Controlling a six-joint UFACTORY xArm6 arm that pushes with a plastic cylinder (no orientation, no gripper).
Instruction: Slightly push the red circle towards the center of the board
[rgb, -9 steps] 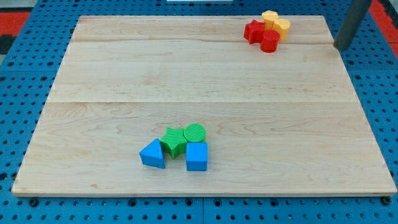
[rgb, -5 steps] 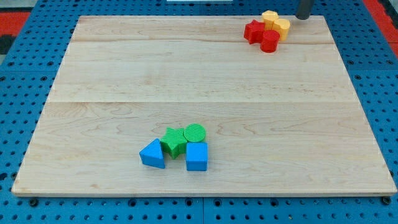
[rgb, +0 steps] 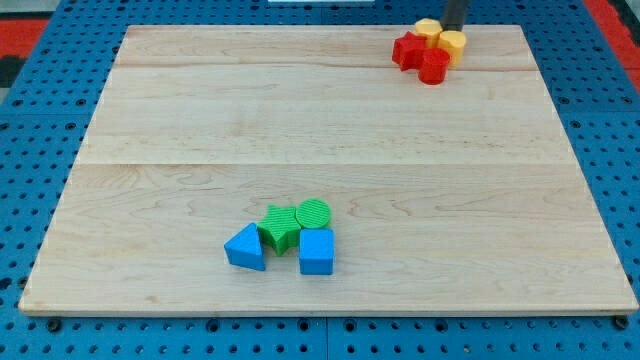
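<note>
Gripper none fitted, so no open-or-closed state applied; my tip (rgb: 453, 30) stood at worktop (rgb: 300, 130) top edge, just behind yellow blocks (rgb: 441, 37), red circle (rgb: 434, 66) near them, top right.

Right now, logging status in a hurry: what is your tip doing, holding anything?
My tip: no claw, holds nothing; it sits beside the yellow blocks at the view's top.

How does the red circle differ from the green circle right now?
The red circle sits near the view's top right, close to my tip; the green circle lies low in the middle, far from it. Red is packed against the other red block and the yellow blocks; green touches the green star-like block and a blue block. Both are short upright cylinders.
</note>
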